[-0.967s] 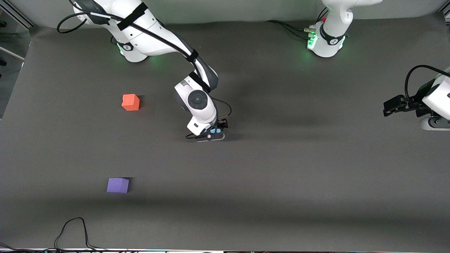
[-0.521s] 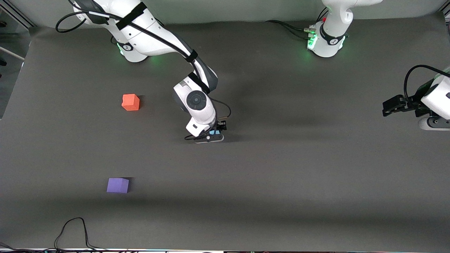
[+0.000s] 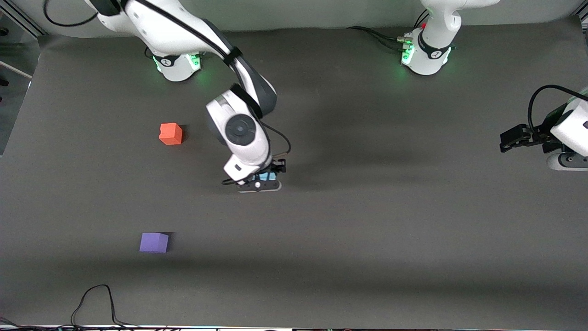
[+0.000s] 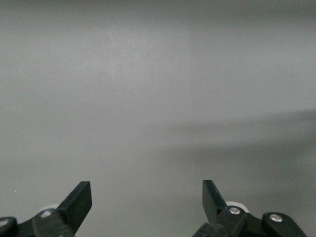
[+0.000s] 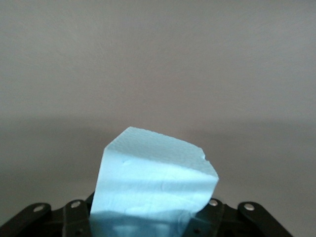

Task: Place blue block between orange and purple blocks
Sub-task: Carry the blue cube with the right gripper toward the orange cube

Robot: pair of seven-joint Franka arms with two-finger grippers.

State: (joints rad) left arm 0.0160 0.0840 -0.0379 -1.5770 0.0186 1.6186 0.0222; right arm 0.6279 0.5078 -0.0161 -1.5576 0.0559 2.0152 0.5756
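right now the right hand [image 3: 265, 177] pinches the blue block [image 5: 153, 185] between its two fingers, up in the air over the middle of the bench [image 3: 367, 220]. in the right wrist view the cube sits tilted in the grip, one corner up. it looks matte and slightly rough, probably foam or soft wood, so likely light and not slippery; the flat side faces are the sensible place to hold, and a tilted hold may let it land on an edge.

the orange block [image 3: 171, 134] lies toward the right arm's end of the bench, and the purple block [image 3: 154, 242] lies nearer the front camera's edge, the two well apart with bare bench between them.

the left hand [image 4: 147, 202] waits, spread and holding nothing, over the bench edge at the left arm's end.
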